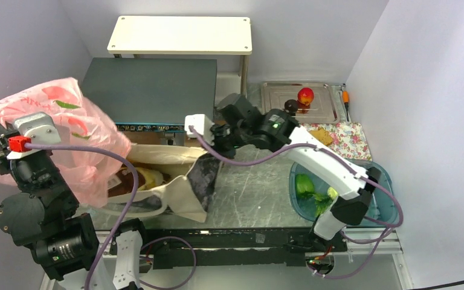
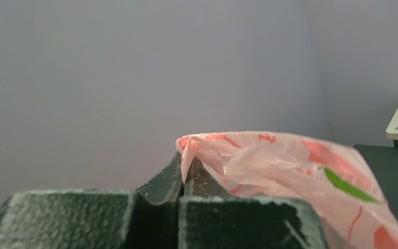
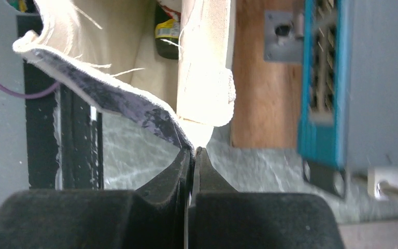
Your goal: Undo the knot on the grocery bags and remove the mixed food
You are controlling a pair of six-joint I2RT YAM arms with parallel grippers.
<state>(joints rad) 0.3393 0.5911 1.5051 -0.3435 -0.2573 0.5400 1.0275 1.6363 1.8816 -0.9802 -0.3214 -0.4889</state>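
Both claws pinched tight: left gripper (image 2: 183,174), arm raised, holds the pink bag (image 2: 290,161) aloft at its tips, while right gripper (image 3: 193,155), stretched low, nips the tote (image 3: 119,104) rim.

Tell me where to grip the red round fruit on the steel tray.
Best across its widest middle, from straight above: the red round fruit sits exposed on the steel tray, with a dark item close at its lower left.

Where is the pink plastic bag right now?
In the overhead view the pink plastic bag is at the far left, pinched in the left pincer and held up, just left of the canvas tote.
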